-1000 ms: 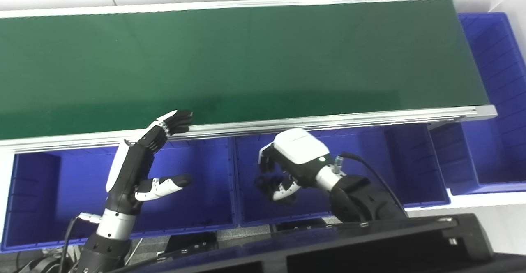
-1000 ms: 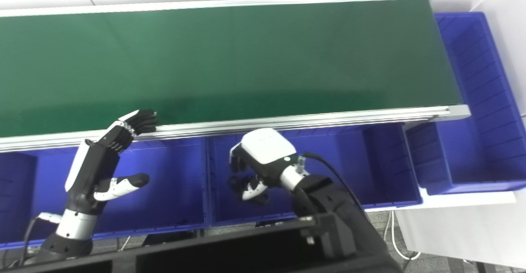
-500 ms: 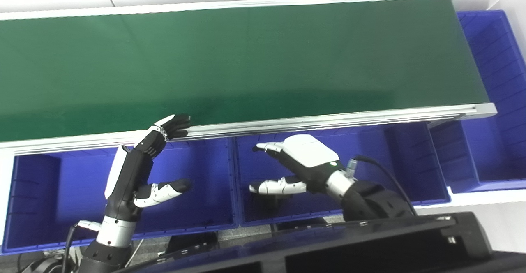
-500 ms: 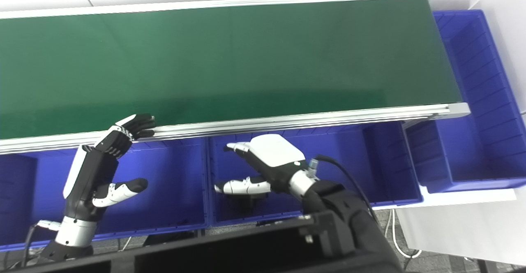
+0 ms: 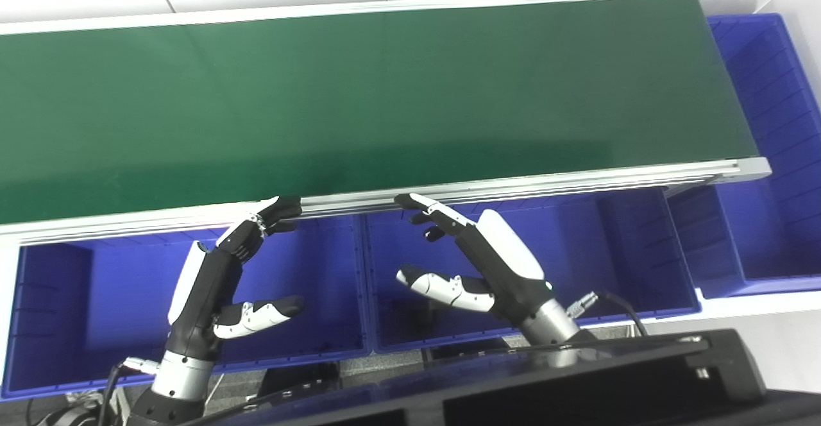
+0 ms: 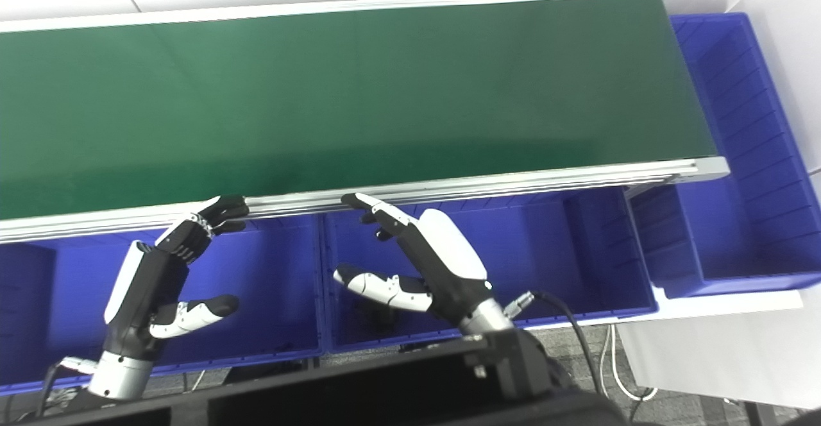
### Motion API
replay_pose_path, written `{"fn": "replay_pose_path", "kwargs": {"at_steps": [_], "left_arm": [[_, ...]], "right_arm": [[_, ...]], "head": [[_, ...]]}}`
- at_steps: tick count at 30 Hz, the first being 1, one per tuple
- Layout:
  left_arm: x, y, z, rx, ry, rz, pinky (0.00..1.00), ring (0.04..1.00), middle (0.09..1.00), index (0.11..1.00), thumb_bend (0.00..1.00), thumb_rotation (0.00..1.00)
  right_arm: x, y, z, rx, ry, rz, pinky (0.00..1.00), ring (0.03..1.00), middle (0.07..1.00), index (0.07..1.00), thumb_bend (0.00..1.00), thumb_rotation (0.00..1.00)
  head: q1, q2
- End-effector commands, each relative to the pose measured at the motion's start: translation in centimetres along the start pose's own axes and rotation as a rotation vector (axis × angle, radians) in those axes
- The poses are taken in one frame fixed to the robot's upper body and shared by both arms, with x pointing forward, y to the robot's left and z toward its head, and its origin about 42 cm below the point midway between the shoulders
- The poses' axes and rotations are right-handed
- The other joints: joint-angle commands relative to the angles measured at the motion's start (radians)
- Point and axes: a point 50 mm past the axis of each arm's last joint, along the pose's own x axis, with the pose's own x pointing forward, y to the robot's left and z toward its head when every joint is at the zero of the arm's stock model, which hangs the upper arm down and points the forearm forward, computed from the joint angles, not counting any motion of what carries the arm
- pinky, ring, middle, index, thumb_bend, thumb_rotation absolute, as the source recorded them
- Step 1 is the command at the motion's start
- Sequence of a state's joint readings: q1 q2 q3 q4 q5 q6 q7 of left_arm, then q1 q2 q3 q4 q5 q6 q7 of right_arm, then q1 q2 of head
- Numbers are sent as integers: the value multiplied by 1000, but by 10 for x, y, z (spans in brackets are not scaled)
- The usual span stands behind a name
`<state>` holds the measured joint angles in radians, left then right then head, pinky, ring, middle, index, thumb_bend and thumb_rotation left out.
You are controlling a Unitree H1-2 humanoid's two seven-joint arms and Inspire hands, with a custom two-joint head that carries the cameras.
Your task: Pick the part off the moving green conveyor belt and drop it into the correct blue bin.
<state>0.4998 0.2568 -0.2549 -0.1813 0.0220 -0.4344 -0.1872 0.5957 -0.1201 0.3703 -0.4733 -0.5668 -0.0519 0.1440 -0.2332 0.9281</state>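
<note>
I count one green conveyor belt [image 5: 359, 99], with no part that I can make out on it, and three blue bins: a left bin [image 5: 77, 298], a middle bin [image 5: 577, 253], and a long bin [image 5: 776, 92] running along the belt's right end. In the middle bin there is a dark shape on the floor [image 5: 417, 307] below my right thumb; I cannot tell whether it is the part or a shadow. Two hands are up. My left hand [image 5: 215, 272] hangs over the left bin, fingers apart, thumb out, fingertips at the belt's metal rail [image 5: 577, 182], holding nothing. My right hand [image 5: 478, 265] is over the middle bin, fingers spread wide and straight, tips reaching the rail, empty as well. A second ago that right hand was curled shut low in the middle bin; half a second ago it had opened flat; now it has risen toward the rail. The left hand has barely shifted.
</note>
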Motion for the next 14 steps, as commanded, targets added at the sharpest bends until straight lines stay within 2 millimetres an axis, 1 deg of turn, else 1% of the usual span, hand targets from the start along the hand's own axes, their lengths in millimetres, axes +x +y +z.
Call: {"fn": "replay_pose_path", "kwargs": {"at_steps": [1,2,3,5,6,10,11,12,13,14], "left_arm": [[0,-4,5,-15,-47,5,749,812,844,816,612,561],[0,-5,5,-15,-43,6,748,814,847,820,625,561],[0,-8,4,-27,-40,11,747,814,848,821,629,561],[-2,-12,3,-40,-32,22,748,812,848,824,625,516],[-3,-13,3,-40,-30,25,749,812,849,824,622,512],[-7,-18,0,-40,-8,32,757,816,853,825,618,509],[-8,-19,-1,-42,-3,34,749,813,853,823,622,501],[-10,-20,-2,-42,4,35,746,812,853,822,623,498],[-10,-21,-3,-38,9,35,749,814,854,823,619,493],[-11,-22,-4,-35,15,35,748,815,854,824,617,490]], "right_arm": [[-2,2,6,22,-57,-49,697,803,872,896,569,615],[-3,3,5,29,-51,-56,703,811,883,906,611,538],[-4,6,1,12,-38,-52,705,814,887,909,625,511],[-7,11,-6,0,-23,-48,718,818,885,907,714,432],[-7,13,-8,1,-20,-48,715,816,884,907,727,421],[-9,16,-14,29,-24,-51,730,827,892,920,751,442],[-10,17,-16,36,-30,-56,708,824,897,924,759,448],[-11,18,-18,53,-35,-67,701,823,899,926,761,451],[-11,19,-19,72,-41,-80,703,828,903,926,762,442],[-12,21,-21,90,-45,-89,717,831,903,924,760,432]], "head": [[24,-10],[24,-10],[37,-23],[35,-27],[35,-27],[50,-58],[53,-63],[60,-80],[60,-80],[64,-95]]}}
